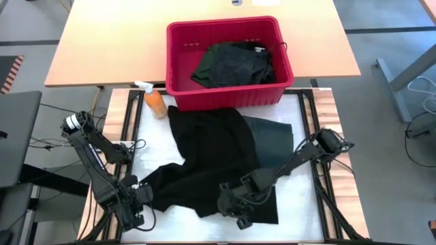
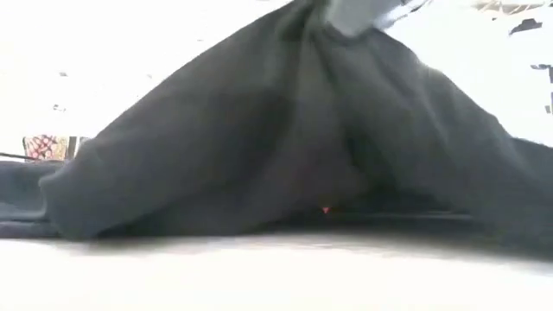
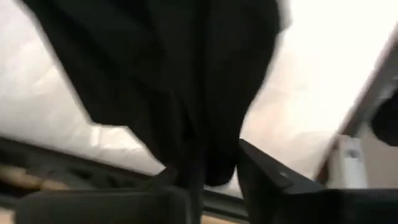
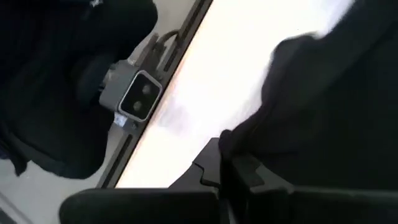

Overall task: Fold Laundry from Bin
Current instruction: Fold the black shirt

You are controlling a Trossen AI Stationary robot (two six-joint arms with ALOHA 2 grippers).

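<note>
White padding covers your table [image 1: 300, 112], and beyond it a wooden desk carries the red bin [image 1: 178, 64], which holds a crumpled dark garment [image 1: 231, 64]. An orange spray bottle [image 1: 154, 101] stands just beside the bin's near left corner. Spread on the padding you have a black shirt [image 1: 211, 156], its top edge touching the bin's front wall and one sleeve trailing toward the left. A dark green garment [image 1: 276, 139] lies under its right side. Your left gripper [image 1: 139, 197] sits at the near left of the table, at the tip of that trailing sleeve; in its wrist view black cloth [image 3: 205, 155] hangs between the jaws, but you cannot tell whether they are clenched on it or parted. Your right gripper [image 1: 231, 204] is low over the shirt's near edge, its jaws clenched on a fold of the black cloth [image 4: 336, 124]. From table height, the heaped shirt [image 2: 285, 147] fills the view.
</note>
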